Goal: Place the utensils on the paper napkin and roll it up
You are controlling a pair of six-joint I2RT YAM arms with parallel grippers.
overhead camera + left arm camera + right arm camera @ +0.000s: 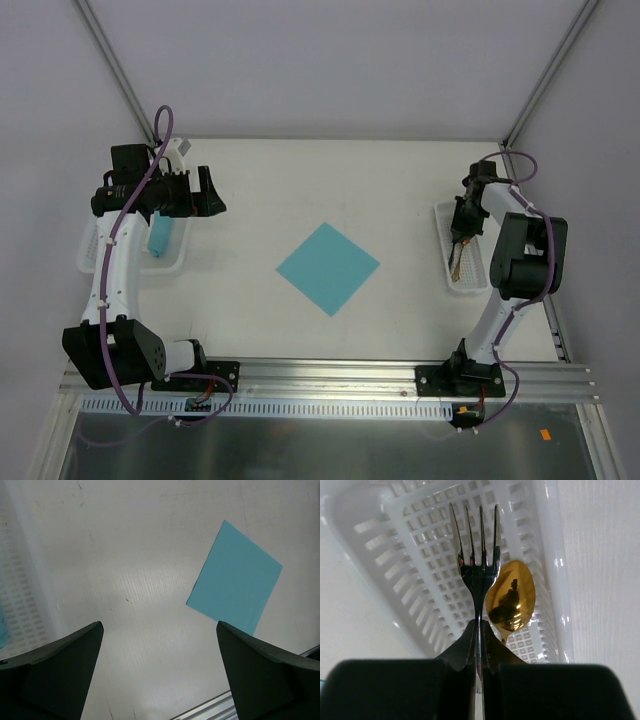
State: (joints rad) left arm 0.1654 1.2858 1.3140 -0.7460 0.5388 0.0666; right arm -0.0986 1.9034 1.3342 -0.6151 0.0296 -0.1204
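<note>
You've got the napkin (328, 267) lying flat mid-table (250, 190), a plain turquoise square, corner-on like a diamond in the top view. Your fork (475, 565) is shiny with four tines, pinched at its neck by the right gripper (477, 630) over the white slotted basket (410, 555). The gold spoon (511, 597) is just beside it; can't tell if it's gripped too.

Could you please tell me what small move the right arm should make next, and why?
Probably lift the right tool straight up a little. It is shut on the fork by its handle, inside the white basket, with the golden spoon close beside it, while the blue napkin lies bare mid-table. A vertical lift should clear the basket wall without dragging the spoon.
</note>
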